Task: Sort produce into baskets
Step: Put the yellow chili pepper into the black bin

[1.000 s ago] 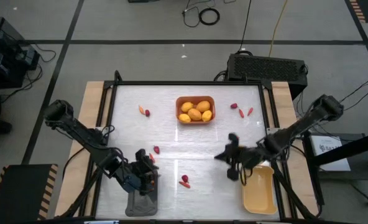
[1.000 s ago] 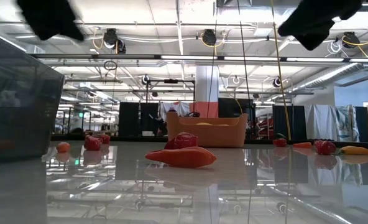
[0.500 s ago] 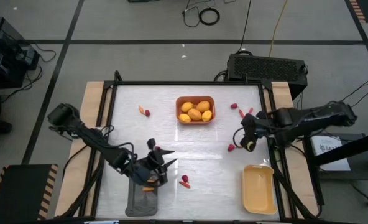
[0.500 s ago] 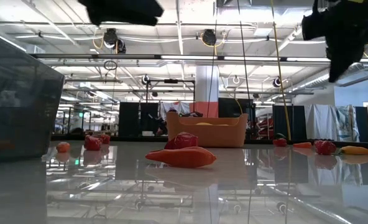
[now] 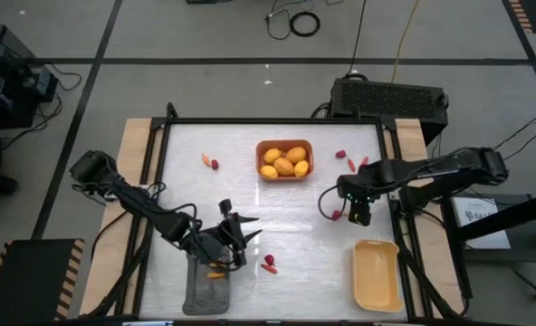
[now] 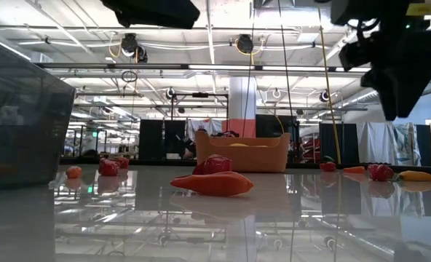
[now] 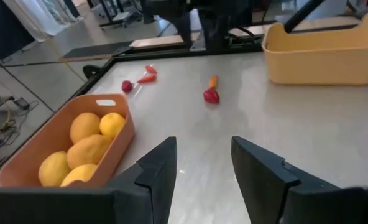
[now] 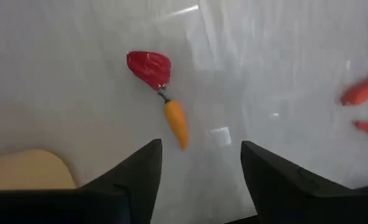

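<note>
Right gripper (image 5: 358,214): over the right-centre of the white glossy table (image 5: 186,195), pointing down, fingers (image 8: 134,180) spread apart with nothing between them. Directly below it on the table lie a small red berry-like lump (image 8: 149,67) and a short yellow-orange carrot-like stick (image 8: 176,122), touching end to end. The high view shows this pair (image 5: 338,215) just beside the gripper. Farther toward the table's far right edge lie more red pieces and thin orange-red sticks (image 5: 351,162).

Pale yellow rectangular plastic basket (image 5: 378,274): near the right arm, at the near right corner, nothing seen in it.

Left gripper (image 5: 235,237): high over the near-left part of the table, fingers (image 7: 159,168) parted, holding nothing. Just beside it, the dark grey rectangular basket (image 5: 203,292) sits at the near edge with 2 small orange pieces (image 5: 215,273) inside.

Near centre, between the arms: a red lump with an orange-red stick (image 5: 269,264), touching; the low view shows them (image 6: 212,181) close to the camera.

Orange-brown rectangular basket (image 5: 283,176): far centre of the table, holding 5 yellow-orange rounded lemon-like fruits (image 5: 285,161).

Far left of that basket: 1 orange stick and 1 red lump (image 5: 210,162), just beside each other.
</note>
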{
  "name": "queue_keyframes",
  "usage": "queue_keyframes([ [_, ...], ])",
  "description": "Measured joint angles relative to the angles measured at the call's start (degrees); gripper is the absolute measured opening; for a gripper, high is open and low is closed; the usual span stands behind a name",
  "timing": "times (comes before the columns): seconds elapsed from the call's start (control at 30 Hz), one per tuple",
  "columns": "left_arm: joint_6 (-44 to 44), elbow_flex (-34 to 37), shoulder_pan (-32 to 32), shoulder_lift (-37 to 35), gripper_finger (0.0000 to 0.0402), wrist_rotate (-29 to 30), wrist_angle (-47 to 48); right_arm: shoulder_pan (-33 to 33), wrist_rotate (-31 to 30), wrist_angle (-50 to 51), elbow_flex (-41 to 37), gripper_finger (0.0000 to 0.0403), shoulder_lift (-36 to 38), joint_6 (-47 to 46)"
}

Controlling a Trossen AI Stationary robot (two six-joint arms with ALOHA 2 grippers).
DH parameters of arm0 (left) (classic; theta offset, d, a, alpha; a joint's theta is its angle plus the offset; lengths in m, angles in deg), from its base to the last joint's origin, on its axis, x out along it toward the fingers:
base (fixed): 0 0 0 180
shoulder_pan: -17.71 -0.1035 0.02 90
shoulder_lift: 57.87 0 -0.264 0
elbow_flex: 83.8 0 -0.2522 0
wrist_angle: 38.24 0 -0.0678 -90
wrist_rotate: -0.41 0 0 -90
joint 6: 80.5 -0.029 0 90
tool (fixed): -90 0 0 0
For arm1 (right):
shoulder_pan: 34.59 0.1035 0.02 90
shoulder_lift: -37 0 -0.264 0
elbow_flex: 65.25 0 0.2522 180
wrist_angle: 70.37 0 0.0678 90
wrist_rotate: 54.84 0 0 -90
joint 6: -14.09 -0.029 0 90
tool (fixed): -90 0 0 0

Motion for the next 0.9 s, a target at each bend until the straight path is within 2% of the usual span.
queue_keyframes([
  [0.2,-0.1,0.0,-0.1,0.0,0.0161,-1.5,0.9,0.0,-0.2,-4.2,-1.0,0.0223,-3.9,3.0],
  [0.53,0.0,0.0,0.0,0.0,0.0161,-1.5,2.2,0.0,-0.2,-11.3,-10.4,0.0210,-5.2,4.9],
  [0.9,0.0,0.0,-0.2,0.0,0.0161,-1.5,2.2,2.5,0.1,-14.1,-12.2,0.0210,-6.6,0.9],
])
